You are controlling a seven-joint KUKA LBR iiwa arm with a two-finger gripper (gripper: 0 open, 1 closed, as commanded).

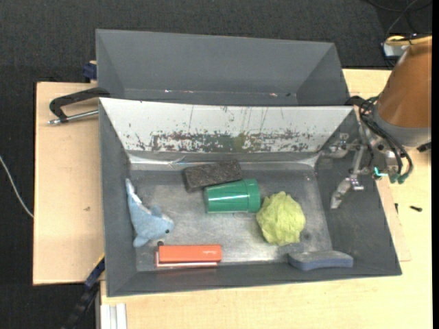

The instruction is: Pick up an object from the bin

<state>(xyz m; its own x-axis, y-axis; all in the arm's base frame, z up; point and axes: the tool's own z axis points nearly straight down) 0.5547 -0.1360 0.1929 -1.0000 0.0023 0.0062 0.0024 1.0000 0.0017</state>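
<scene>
Progress: nothing lifted | gripper (345, 189) hung above right wall of bin (206, 67), nothing seen in it, open or closed could not be told | nearest: yellow-green crumpled wad (281, 218), right of centre, touching green cup (233, 196) | left, by my judgement: choose, grasp, lift.

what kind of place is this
Probably a robot grasping lab: a grey metal bin of oddments, like a green cup and blue toy shark, with a gripper near its right wall.
</scene>
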